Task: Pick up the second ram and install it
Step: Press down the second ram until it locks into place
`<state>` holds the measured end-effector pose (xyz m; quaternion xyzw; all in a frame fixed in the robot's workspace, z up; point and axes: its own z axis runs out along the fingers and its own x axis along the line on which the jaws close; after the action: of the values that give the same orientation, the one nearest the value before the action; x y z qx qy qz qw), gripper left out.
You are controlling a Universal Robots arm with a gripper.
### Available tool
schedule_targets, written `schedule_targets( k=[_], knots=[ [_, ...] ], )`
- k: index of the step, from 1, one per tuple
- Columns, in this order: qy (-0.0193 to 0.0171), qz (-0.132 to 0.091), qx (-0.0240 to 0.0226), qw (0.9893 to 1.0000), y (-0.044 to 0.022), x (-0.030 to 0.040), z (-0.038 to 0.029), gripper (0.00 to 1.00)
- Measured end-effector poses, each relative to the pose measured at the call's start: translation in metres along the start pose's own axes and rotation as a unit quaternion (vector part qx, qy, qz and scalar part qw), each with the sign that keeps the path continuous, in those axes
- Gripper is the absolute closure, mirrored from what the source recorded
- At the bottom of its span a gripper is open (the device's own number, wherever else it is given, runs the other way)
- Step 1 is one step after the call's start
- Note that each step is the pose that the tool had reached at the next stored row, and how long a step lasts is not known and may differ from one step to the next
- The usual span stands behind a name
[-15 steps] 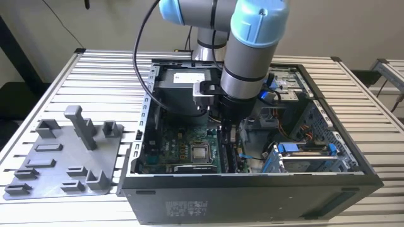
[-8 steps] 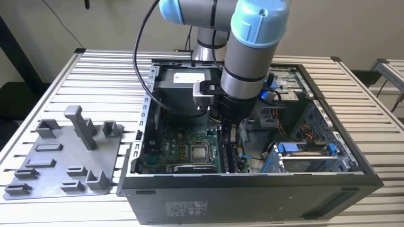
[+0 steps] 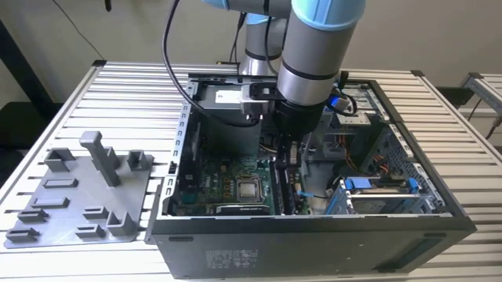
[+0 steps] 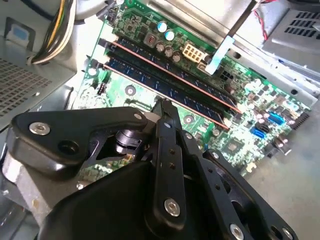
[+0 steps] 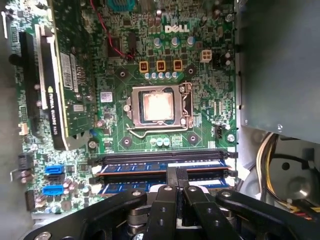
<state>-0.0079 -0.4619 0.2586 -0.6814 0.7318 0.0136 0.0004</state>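
Observation:
The second ram is a long dark strip lying in its motherboard slot, parallel to another ram in the neighbouring slot. My gripper reaches down inside the open computer case. Its fingers are shut together, and their tips rest on the top edge of the second ram near its middle. The fingers cover that part of the stick. In the exterior view the arm hides the slots under the gripper.
A bare processor lies beyond the slots, and a graphics card stands past it. The grey power-supply box and a cable bundle crowd one side. The grey holder plate lies outside the case at the exterior view's left.

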Motion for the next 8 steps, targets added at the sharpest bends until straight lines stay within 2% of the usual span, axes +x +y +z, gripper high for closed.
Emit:
schedule_targets(
  k=[3, 8],
  knots=[
    [0.0001, 0.0, 0.0, 1.0, 0.0001, -0.0001, -0.0067, 0.89],
    [-0.0001, 0.0, 0.0, 1.0, 0.0001, -0.0001, -0.007, 0.89]
  ],
)
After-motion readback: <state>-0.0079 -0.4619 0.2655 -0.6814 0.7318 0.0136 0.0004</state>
